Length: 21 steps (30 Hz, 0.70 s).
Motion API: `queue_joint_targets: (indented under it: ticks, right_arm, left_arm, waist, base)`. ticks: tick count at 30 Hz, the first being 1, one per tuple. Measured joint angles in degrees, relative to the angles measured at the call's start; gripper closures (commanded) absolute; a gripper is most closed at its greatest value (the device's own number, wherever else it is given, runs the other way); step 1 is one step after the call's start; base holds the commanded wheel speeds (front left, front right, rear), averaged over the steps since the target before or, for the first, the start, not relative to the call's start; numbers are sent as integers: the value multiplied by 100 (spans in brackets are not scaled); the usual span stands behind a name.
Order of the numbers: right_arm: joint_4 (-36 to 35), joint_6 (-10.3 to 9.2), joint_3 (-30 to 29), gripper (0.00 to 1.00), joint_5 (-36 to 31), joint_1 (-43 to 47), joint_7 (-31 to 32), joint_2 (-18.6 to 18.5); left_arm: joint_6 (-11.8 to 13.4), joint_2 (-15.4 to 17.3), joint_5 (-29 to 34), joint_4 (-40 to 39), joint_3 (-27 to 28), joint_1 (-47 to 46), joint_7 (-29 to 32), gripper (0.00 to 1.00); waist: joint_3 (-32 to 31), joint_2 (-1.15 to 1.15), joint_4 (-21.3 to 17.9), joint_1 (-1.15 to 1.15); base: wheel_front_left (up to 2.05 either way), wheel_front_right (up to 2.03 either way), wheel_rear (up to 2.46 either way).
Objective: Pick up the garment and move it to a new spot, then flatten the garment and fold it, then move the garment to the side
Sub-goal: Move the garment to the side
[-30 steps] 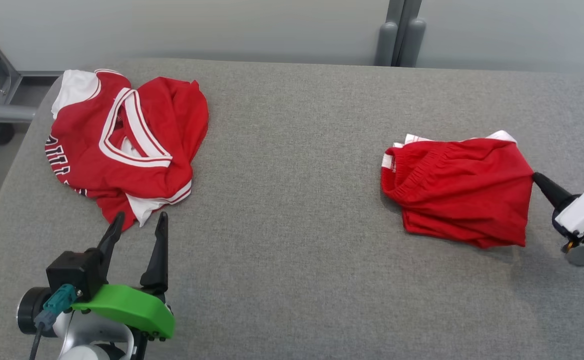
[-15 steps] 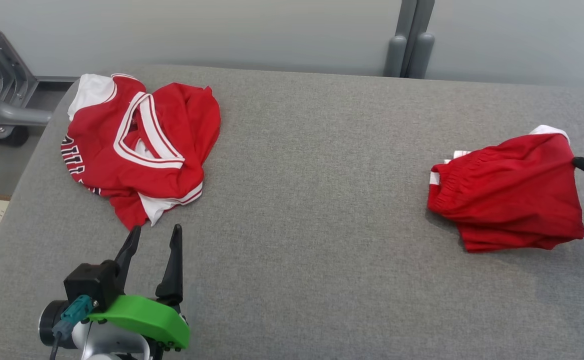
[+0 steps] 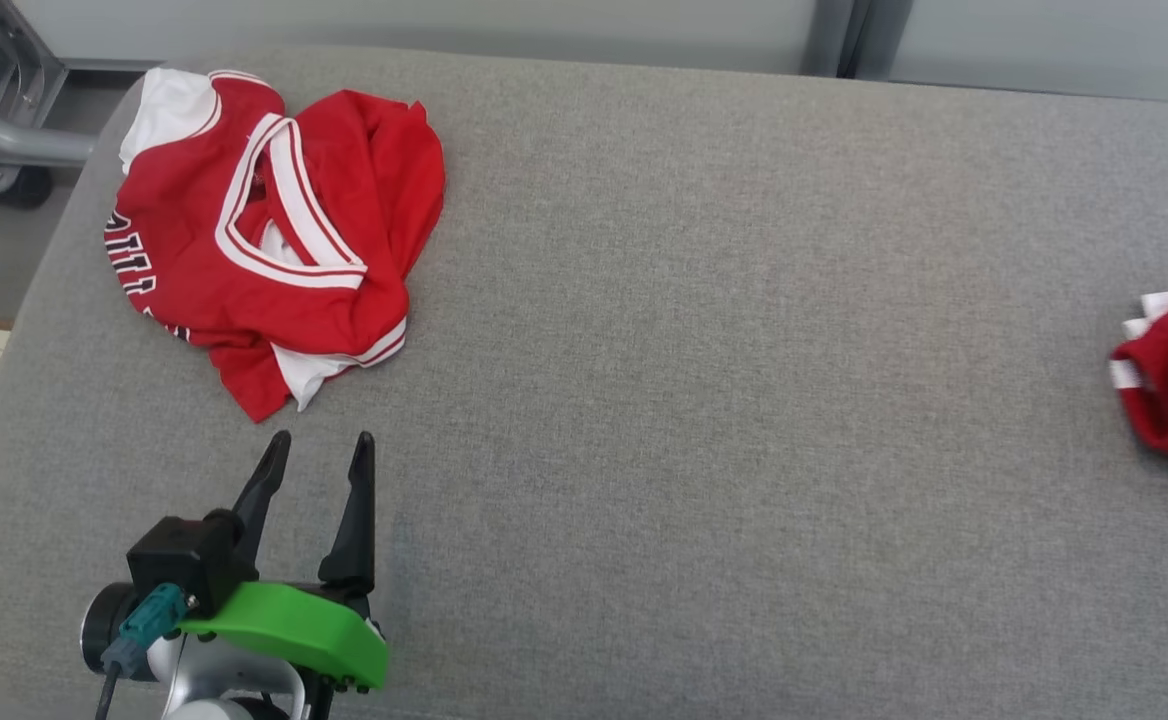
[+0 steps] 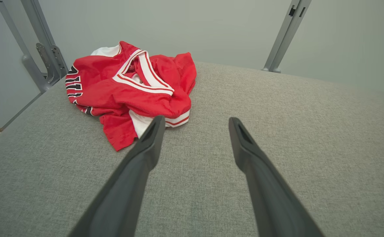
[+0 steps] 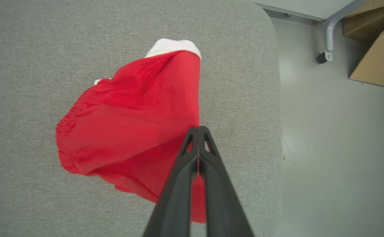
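My right gripper (image 5: 198, 130), fingers pressed together, pinches one edge of the folded red shorts with white trim (image 5: 129, 115) mid-frame, close to the right edge of the grey fabric table (image 5: 31, 39), where a slipping pinch could drop them and undo the fold; my left gripper (image 3: 322, 440) stands spread, lower left

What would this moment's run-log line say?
phase: move aside | right gripper: shut on red shorts | left gripper: open, empty, short of jersey | surface: grey fabric table
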Motion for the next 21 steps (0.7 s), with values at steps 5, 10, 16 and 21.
queue_joint_targets:
  ticks: [5, 10, 16, 21]
  right_arm:
    - [100, -1, -70, 100, -279, -112, 43, -348]
    - [103, -1, -158, 100, -541, -272, -154, -235]
    - [434, -5, -207, 100, -579, -320, -292, 266]
    - [847, -7, -288, 100, -655, -320, -412, 446]
  left_arm:
    - [0, -15, -45, -140, -11, -242, 18, 0]
    - [-2, -20, -49, -209, 4, -414, 16, 0]
    - [-43, -19, -48, -212, 47, -581, 15, 0]
    - [-43, -5, -42, -80, 85, -669, -8, 0]
  waist:
    - [350, 0, 38, 0]
    - [706, 0, 27, 0]
    - [1029, 0, -112, 0]
    - [1115, 0, -356, 0]
  base:
    - [0, 0, 0]
    - [0, 0, 0]
    - [0, 0, 0]
    - [0, 0, 0]
